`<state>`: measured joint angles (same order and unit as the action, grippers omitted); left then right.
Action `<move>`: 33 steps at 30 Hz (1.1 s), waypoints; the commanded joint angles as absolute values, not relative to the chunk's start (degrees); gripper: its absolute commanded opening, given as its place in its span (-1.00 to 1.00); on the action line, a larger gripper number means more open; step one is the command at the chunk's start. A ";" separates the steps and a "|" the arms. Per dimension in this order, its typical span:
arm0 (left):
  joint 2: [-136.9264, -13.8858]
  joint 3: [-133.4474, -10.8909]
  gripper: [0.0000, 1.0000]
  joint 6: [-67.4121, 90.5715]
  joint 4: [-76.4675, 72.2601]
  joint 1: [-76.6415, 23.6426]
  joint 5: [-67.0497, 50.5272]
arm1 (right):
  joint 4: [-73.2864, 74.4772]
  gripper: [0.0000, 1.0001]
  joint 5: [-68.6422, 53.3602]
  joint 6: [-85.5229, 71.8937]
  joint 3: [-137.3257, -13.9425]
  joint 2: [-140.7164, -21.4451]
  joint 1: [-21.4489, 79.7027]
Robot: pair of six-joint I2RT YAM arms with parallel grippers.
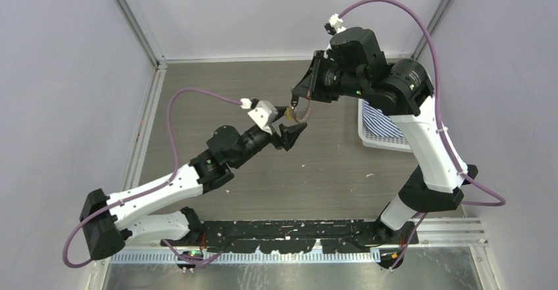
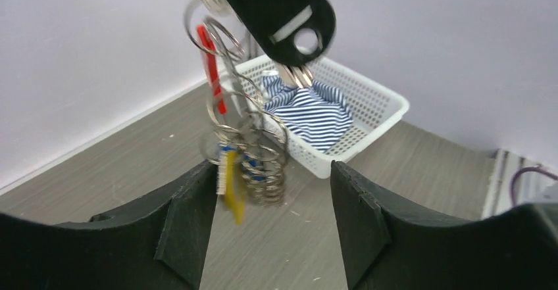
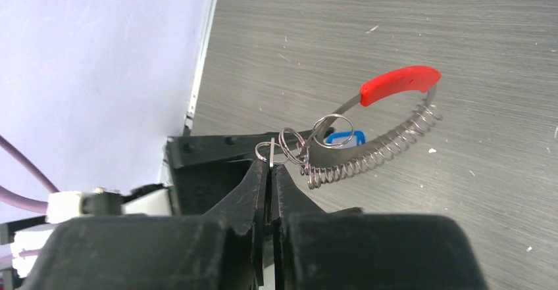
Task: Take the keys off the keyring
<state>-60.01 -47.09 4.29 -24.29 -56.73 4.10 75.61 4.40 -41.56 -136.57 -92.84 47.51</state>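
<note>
My right gripper (image 1: 297, 101) is raised over the table's middle and shut on a key on the keyring (image 3: 368, 155). The keyring is a silvery coil loop with a red section (image 3: 400, 83) and a blue tag (image 3: 345, 137). It hangs below the gripper (image 1: 304, 114). In the left wrist view the keyring (image 2: 247, 139) dangles with its red section (image 2: 210, 66), a yellow tag (image 2: 231, 185) and a black-headed key (image 2: 279, 14) with silver blades (image 2: 297, 74). My left gripper (image 1: 294, 131) is open just under the bunch, its fingertips (image 2: 197, 198) either side of the lower end.
A white basket (image 1: 375, 139) holding a blue-striped cloth (image 1: 381, 122) stands at the right, beside the right arm; it also shows in the left wrist view (image 2: 368, 93). Grey walls enclose the table on three sides.
</note>
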 commanded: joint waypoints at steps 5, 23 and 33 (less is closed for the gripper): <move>-64.84 -49.60 0.27 -2.69 -38.75 -59.89 19.15 | 67.18 -0.99 7.47 -47.22 -136.00 -90.80 47.45; -58.21 -48.42 -0.99 -10.43 -31.34 -58.02 6.34 | 76.27 -0.99 -1.51 -42.58 -139.50 -89.48 46.21; -53.00 -53.87 -0.99 4.51 -15.77 -42.02 -33.82 | 77.27 -0.99 -10.57 -49.46 -139.81 -88.07 42.98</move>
